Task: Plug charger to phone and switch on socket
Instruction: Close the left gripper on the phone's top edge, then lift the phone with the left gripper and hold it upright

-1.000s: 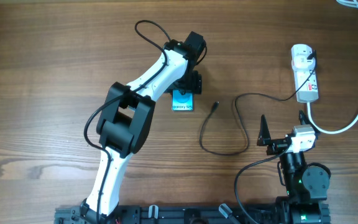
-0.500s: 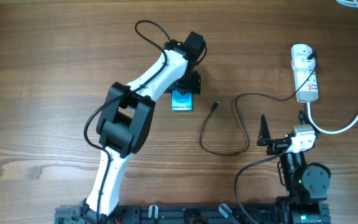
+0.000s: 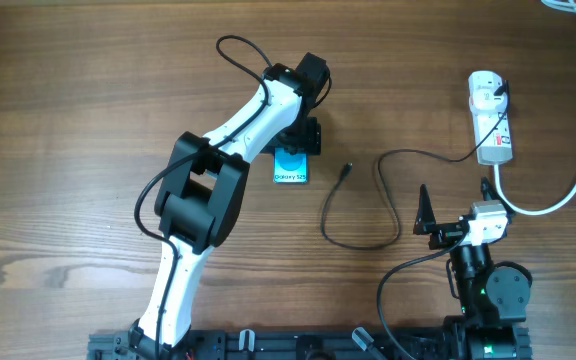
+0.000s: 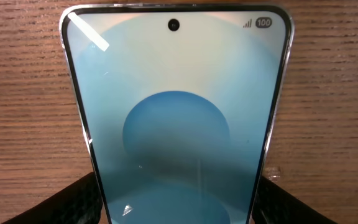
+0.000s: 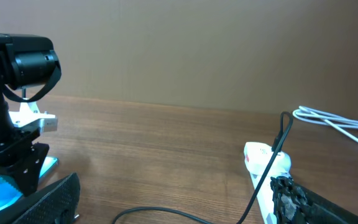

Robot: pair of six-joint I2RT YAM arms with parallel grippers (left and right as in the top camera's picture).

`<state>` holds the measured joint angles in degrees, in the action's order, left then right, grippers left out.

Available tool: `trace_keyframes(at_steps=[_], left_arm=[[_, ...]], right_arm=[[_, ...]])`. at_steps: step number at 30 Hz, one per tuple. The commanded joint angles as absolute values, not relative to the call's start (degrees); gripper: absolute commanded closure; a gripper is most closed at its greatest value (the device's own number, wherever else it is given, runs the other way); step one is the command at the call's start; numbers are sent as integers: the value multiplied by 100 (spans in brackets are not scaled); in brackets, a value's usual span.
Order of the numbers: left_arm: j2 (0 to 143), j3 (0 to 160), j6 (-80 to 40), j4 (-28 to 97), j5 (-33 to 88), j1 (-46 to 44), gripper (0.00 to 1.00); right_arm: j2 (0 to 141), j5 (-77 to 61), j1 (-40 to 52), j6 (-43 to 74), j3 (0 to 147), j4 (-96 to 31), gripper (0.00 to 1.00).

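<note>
The phone (image 3: 290,168), screen lit cyan, lies flat on the wooden table under my left gripper (image 3: 296,140). In the left wrist view the phone (image 4: 176,124) fills the frame, and the two black fingers of the left gripper (image 4: 179,208) press against its two long edges. The charger, a thin black cable (image 3: 388,225), loops from its plug in the socket (image 3: 492,125) to its free connector (image 3: 345,171), which lies right of the phone and apart from it. My right gripper (image 3: 456,204) is open and empty, near the cable's loop. The right wrist view shows the socket (image 5: 260,163).
A thick white cord (image 3: 566,195) runs from the socket out past the right edge and the far right corner. The left arm (image 3: 203,190) stretches across the table's middle. The right arm's base (image 3: 488,290) sits at the front right.
The phone has shifted slightly toward the front and turned a little with the left gripper. The right arm, the cable and the socket have not moved.
</note>
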<state>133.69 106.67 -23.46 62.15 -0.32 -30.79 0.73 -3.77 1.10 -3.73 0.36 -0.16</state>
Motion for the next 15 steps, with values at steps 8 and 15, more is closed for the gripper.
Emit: trace_keyframes(at_steps=[8,15], left_arm=[[12427,10608,-2622,6445,1004,-2995,23],[12221,10608,-2617,6630,3481,-2659,23]], right_arm=[[27,-325,132,-285,30,1,0],[27,-325,132,-287,30,1,0]])
